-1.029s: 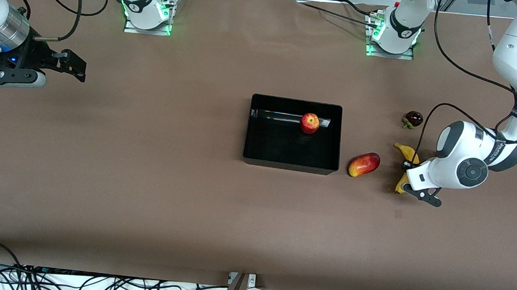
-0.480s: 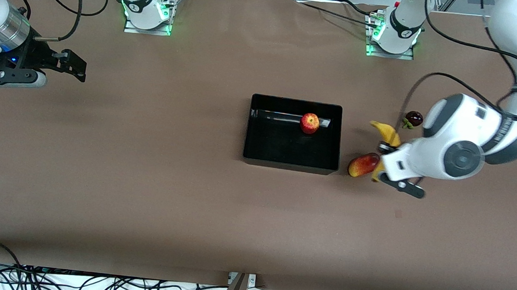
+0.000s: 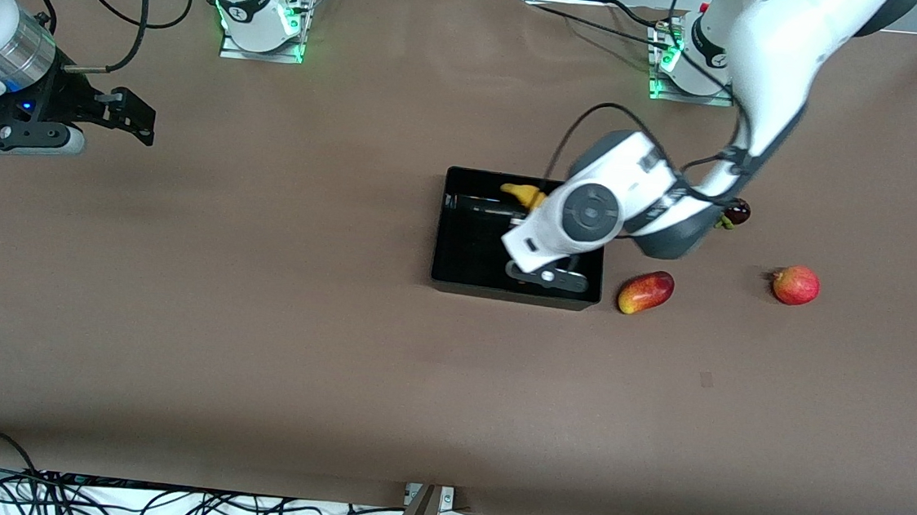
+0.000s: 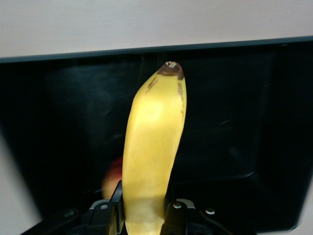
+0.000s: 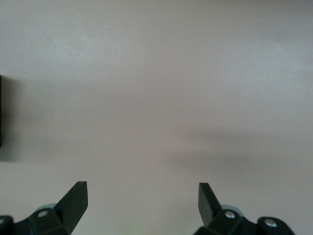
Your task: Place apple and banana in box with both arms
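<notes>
My left gripper (image 3: 529, 214) is shut on the yellow banana (image 3: 518, 191) and holds it over the black box (image 3: 467, 250). In the left wrist view the banana (image 4: 152, 147) stands out between the fingers (image 4: 115, 198), dark tip outward, with the box's glossy inside (image 4: 244, 122) below it. The apple shows only as a red blur (image 4: 111, 178) in the box beside the banana; the left arm hides it in the front view. My right gripper (image 3: 138, 122) waits open and empty over bare table at the right arm's end, and the right wrist view (image 5: 142, 196) shows its fingers apart.
A red-yellow mango-like fruit (image 3: 646, 292) lies beside the box toward the left arm's end. A plain red-orange round fruit (image 3: 796, 285) lies farther toward that end. A small dark fruit (image 3: 735, 211) sits close by the left arm's elbow.
My left gripper has lifted the banana off the table by the mango and carried it over the box. The red-orange fruit came into view. The right arm has not moved.
</notes>
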Motion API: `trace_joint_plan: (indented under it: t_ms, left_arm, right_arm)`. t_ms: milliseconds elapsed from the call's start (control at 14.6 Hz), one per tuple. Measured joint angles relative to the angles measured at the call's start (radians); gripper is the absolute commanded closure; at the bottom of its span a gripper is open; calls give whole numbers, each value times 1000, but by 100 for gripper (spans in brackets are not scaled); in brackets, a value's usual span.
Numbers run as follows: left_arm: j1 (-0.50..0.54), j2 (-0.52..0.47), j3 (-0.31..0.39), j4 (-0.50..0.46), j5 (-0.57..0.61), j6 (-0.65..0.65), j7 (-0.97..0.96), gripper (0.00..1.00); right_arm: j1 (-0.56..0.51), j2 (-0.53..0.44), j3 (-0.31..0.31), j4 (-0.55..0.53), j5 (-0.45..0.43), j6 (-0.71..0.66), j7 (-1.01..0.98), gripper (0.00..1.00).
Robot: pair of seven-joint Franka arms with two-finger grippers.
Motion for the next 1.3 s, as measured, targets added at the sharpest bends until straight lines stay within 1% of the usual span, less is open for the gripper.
trace_joint_plan:
  t_ms: [137,274,343,411,480,686,823,891,1097,1303]
  left_arm:
    - [-68,44,31,0,0,57,-55,100]
    - [-144,79,100,0,0,76,-70,99]
    - [-180,95,133,0,0,88,-73,93]
    - [-213,107,161,0,0,97,-81,61]
    - [-235,115,180,1,0,102,-86,1]
    - [-244,118,189,10,0,105,-103,0]
    - [-221,105,189,35,0,96,-106,0]
    - [-200,87,186,49,-6,70,-106,0]
    - [-105,-24,182,85,-87,-18,-105,0]
    - [13,-173,181,99,-106,-177,-68,0]
  right_arm:
    - [1,0,0,0,0,0,0,0]
    - [1,0,0,0,0,0,0,0]
    - [1,0,0,0,0,0,0,0]
    - [2,0,0,0,0,0,0,0]
    - [2,0,0,0,0,0,0,0]
    - [2,0,0,0,0,0,0,0]
    - [2,0,0,0,0,0,0,0]
    - [2,0,0,0,0,0,0,0]
    - [2,1,0,1,0,0,0,0]
    - [2,1,0,1,0,0,0,0]
